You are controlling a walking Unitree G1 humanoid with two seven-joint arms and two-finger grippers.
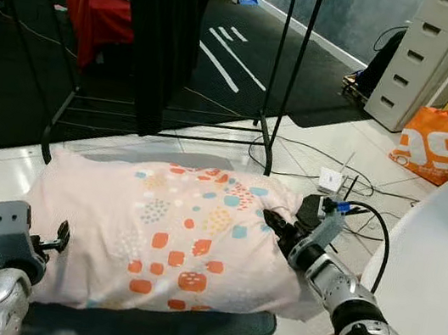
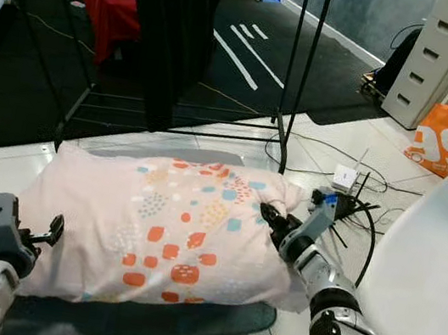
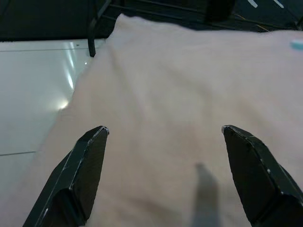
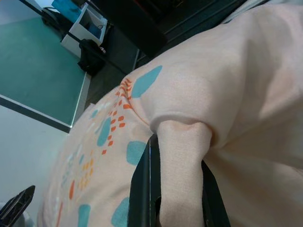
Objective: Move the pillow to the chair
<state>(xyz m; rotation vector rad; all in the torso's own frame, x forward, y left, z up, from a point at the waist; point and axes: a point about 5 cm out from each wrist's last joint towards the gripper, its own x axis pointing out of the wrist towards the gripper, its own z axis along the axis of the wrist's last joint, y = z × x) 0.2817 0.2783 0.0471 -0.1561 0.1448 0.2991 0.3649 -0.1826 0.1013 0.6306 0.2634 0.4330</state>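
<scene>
The pale pink pillow (image 1: 169,236) with orange and blue spots lies flat on the grey chair seat (image 1: 171,331), covering most of it. My right gripper (image 1: 274,226) is at the pillow's right edge. In the right wrist view it is shut on a pinched fold of the pillow (image 4: 182,156). My left gripper (image 1: 60,236) is at the pillow's left side, low over the fabric. In the left wrist view its fingers (image 3: 80,179) stand wide open with the pillow's plain surface (image 3: 180,85) between and beyond them.
A black clothes rack (image 1: 278,73) with a dark garment (image 1: 165,29) stands just behind the chair, a red cloth beyond the rack. Cables and a white router (image 1: 331,181) lie on the tiles to the right. A large white curved surface (image 1: 441,255) rises close on the right, beyond it an orange bag (image 1: 443,144) and white drawers (image 1: 422,63).
</scene>
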